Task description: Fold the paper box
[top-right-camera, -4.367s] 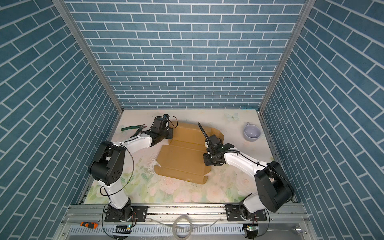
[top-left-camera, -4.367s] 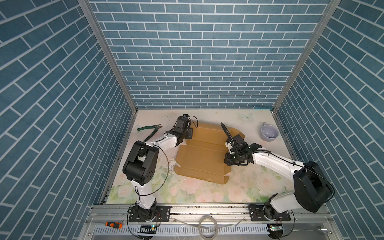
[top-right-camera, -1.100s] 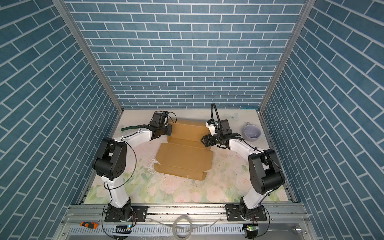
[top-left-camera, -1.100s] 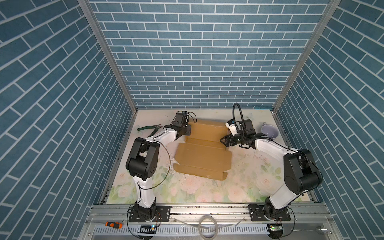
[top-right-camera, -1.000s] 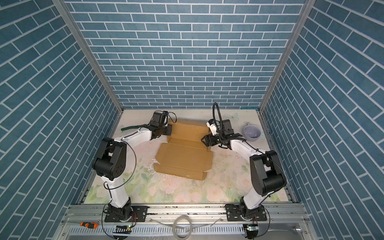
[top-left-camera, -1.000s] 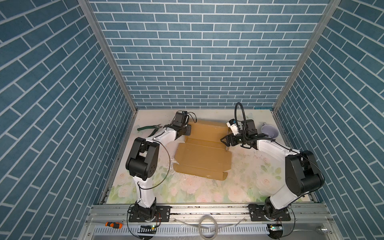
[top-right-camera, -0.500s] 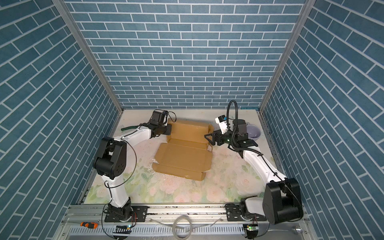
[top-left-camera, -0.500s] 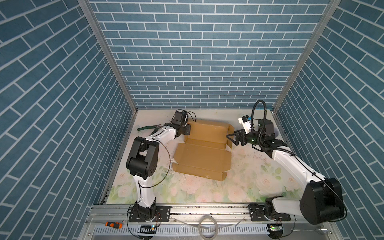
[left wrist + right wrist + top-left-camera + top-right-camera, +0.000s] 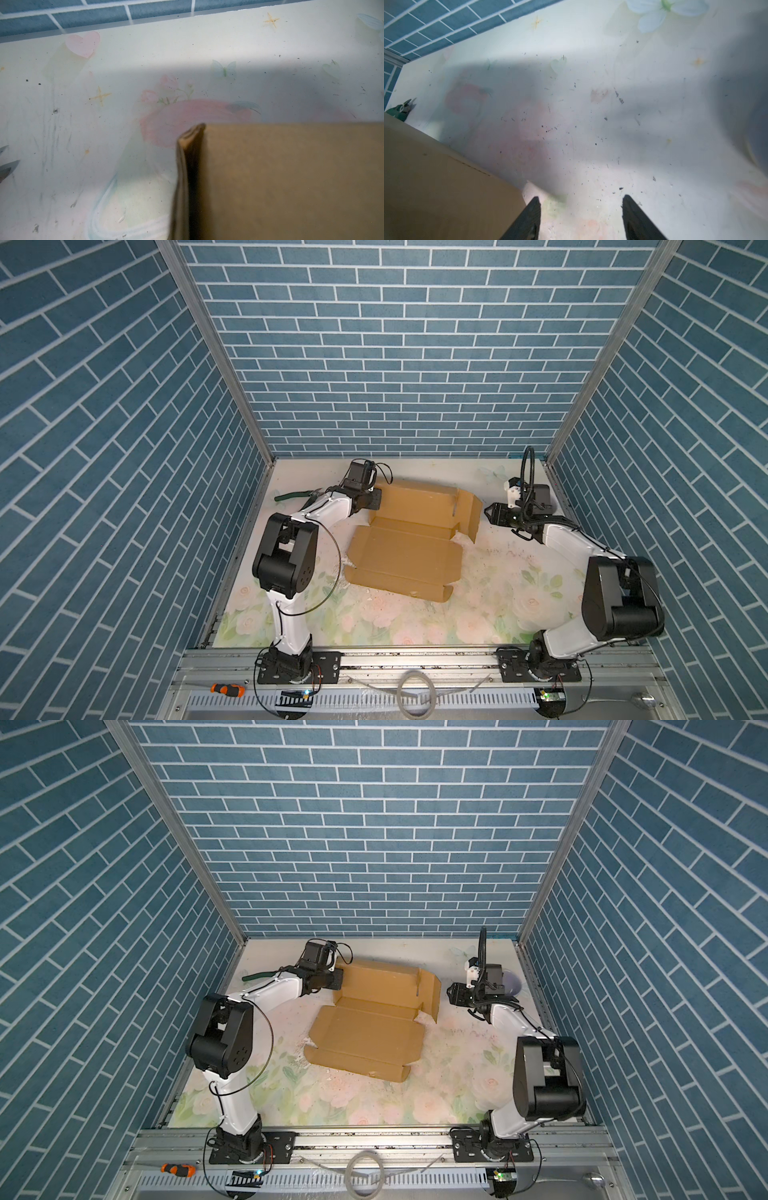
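Nearest, on the metal rail [image 9: 415,664]: orange-handled screwdriver [image 9: 227,689] at the left end, pale cable loop [image 9: 415,696] at the middle, both arm bases bolted down. Beyond the rail, floral mat [image 9: 498,597], scuffed and speckled with dark crumbs. Mid-mat in both top views, box [image 9: 405,556] [image 9: 365,1040], brown cardboard, only partly folded: near panel flat on the mat with a narrow strip along its near edge, far panel tilted up off the mat, right side flap upright and angled round the far right corner. At the far left corner of the box, left gripper [image 9: 376,500], touching the raised panel. Its fingers hidden by cardboard in the left wrist view; only a doubled edge of the box [image 9: 187,166] and a broad brown face there, close to the lens. Jaws together, seemingly clamped on that corner. Just beside the upright right flap, low over the mat, right gripper [image 9: 491,514]. In the right wrist view, fingers [image 9: 529,218] apart, bare mat between, nothing held. One finger right beside the cardboard edge; touching or not, cannot tell. Green-handled pliers [image 9: 291,496] on the mat left of the left gripper, near the left wall. Pale lilac bowl [image 9: 513,982] behind the right wrist, near the far right corner, mostly hidden. Farthest: blue brick walls [image 9: 395,364] on three sides.
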Controlling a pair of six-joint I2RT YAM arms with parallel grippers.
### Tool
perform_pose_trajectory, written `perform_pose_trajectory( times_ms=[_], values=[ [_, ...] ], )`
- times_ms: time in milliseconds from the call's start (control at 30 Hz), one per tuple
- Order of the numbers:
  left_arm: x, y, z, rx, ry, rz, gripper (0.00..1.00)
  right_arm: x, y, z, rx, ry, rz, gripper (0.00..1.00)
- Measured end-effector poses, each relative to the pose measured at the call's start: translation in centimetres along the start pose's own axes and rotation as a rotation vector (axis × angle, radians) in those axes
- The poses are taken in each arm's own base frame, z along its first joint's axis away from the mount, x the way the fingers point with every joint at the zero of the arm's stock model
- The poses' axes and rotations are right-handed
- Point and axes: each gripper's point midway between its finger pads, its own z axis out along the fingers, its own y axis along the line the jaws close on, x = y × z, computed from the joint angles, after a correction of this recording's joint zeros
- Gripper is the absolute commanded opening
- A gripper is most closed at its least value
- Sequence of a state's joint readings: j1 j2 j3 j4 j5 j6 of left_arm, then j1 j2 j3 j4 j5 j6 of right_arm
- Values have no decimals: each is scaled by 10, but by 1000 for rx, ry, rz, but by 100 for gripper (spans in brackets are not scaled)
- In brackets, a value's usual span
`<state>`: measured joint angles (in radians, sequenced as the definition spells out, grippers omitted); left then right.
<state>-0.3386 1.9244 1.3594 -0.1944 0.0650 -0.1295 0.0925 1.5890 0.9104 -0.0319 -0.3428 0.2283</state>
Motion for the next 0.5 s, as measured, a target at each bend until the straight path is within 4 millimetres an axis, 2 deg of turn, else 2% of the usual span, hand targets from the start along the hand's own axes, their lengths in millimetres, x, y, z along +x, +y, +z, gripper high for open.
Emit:
perform_pose_trajectory(
  times_ms=[133, 367, 500],
  values=[
    [0, 0, 0, 0, 0, 0, 0, 7, 19, 11, -74, 17, -27, 70],
    [0, 0, 0, 1, 0, -1, 0, 9, 72, 1, -222, -5, -169, 73],
    [0, -1, 0, 5, 0, -1, 0, 17, 88, 2, -259, 11, -224, 73]
  ],
)
